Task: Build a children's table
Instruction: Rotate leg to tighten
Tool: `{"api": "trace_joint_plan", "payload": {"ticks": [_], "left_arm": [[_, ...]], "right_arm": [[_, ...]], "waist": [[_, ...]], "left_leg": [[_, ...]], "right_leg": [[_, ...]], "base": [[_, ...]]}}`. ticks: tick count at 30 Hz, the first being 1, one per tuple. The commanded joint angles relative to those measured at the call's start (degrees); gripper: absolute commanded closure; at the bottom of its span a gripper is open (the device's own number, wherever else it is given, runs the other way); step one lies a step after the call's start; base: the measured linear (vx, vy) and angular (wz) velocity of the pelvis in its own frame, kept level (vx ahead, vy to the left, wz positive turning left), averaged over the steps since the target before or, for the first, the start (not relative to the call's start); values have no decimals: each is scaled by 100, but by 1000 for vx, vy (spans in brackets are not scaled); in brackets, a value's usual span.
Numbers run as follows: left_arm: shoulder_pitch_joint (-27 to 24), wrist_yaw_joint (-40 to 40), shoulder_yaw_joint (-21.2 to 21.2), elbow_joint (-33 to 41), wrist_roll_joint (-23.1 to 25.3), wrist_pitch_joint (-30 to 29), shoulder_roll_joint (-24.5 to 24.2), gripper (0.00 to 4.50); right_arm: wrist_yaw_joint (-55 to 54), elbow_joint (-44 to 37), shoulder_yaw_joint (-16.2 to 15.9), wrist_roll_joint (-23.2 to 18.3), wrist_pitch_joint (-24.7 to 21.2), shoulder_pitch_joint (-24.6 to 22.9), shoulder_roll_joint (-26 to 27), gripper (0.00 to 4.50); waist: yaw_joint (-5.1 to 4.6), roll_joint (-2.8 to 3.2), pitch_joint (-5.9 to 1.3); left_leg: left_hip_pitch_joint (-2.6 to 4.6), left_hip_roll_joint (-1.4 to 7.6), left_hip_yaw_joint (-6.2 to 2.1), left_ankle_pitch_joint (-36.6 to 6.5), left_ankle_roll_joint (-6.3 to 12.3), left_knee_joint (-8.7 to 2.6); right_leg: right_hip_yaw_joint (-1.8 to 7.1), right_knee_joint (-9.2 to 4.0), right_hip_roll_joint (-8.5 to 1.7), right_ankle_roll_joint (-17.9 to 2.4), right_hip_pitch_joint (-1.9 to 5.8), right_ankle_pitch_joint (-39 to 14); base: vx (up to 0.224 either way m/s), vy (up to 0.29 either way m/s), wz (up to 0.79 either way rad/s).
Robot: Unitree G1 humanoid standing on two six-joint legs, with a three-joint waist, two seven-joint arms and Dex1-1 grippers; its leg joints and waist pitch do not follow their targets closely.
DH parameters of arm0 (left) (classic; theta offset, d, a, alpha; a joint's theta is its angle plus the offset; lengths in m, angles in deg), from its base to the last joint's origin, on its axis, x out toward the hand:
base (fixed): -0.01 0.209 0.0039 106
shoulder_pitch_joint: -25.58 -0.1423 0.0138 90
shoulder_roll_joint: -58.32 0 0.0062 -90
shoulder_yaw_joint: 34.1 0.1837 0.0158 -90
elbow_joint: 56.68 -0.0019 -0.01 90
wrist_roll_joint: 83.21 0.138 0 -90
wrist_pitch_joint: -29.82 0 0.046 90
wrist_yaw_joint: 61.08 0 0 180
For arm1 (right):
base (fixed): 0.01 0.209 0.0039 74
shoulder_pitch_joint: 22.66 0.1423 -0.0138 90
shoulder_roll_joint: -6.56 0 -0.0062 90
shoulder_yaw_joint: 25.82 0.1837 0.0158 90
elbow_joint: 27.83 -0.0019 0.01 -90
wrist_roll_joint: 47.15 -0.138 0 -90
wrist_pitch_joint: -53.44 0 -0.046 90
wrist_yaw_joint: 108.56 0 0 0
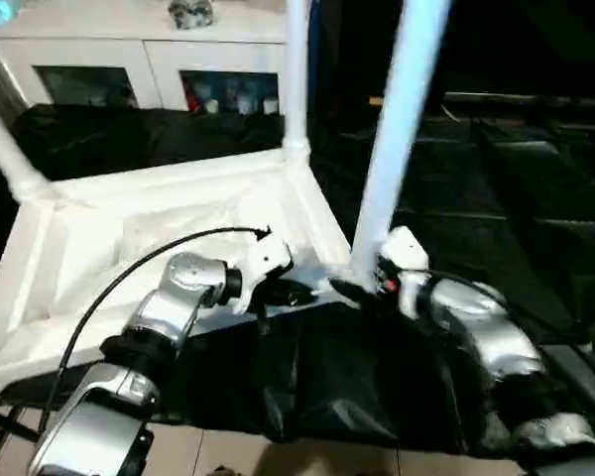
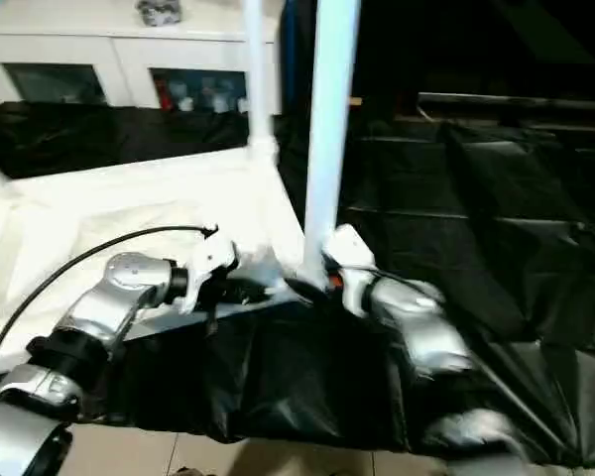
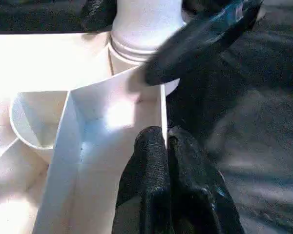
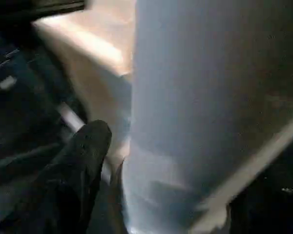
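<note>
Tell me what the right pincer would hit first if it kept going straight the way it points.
Most likely the white plastic tube leg standing in the tabletop's near corner socket: the right pincer points at its base, which looms just beyond the black finger.

I read this as staged indoor room, lab-like test space: white cabinet (image 1: 144,59) with glass doors across top left of frame, black sheeting (image 1: 496,218) draped over work surface, pale tiled floor (image 1: 228,451) along bottom edge
</note>
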Motion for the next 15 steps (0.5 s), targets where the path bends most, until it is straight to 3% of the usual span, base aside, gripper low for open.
{"api": "trace_joint_plan", "payload": {"ticks": [1,4,5,7,15], "left_arm": [[113,123,-26,350,-229,205,47,450],[51,407,8,397,-267,191,-108,450],[32,505,20,406,-274,197,-154,450],[10,636,16,432,-305,182,-210,450],[-19,719,26,514,-347,112,-232,450]], "right_arm": [[352,-140,-249,-76,-57,-74,18,96],[758,-354,-283,-176,-209,-178,-150,96],[892,-429,-287,-214,-278,-206,-189,121],[1083,-543,-333,-277,-395,-237,-268,121],[1308,-618,-463,-249,-499,-261,-339,190]], "waist": [[-1,-43,-381],[2,-62,-378],[14,-62,-380],[26,-67,-379],[82,-79,-379]], "left_leg": [[81,174,4,-1509,440,-397],[84,171,4,-1527,413,-397],[88,173,5,-1510,423,-396],[72,185,1,-1458,442,-400],[83,183,2,-1401,381,-399]], "right_leg": [[201,-359,-247,-1427,287,-1397],[199,-364,-250,-1427,284,-1500],[200,-364,-244,-1400,282,-1522],[202,-353,-257,-1406,284,-1504],[204,-354,-261,-1367,261,-1551]], "base": [[0,0,0],[0,0,0],[0,0,0],[0,0,0],[0,0,0]]}}
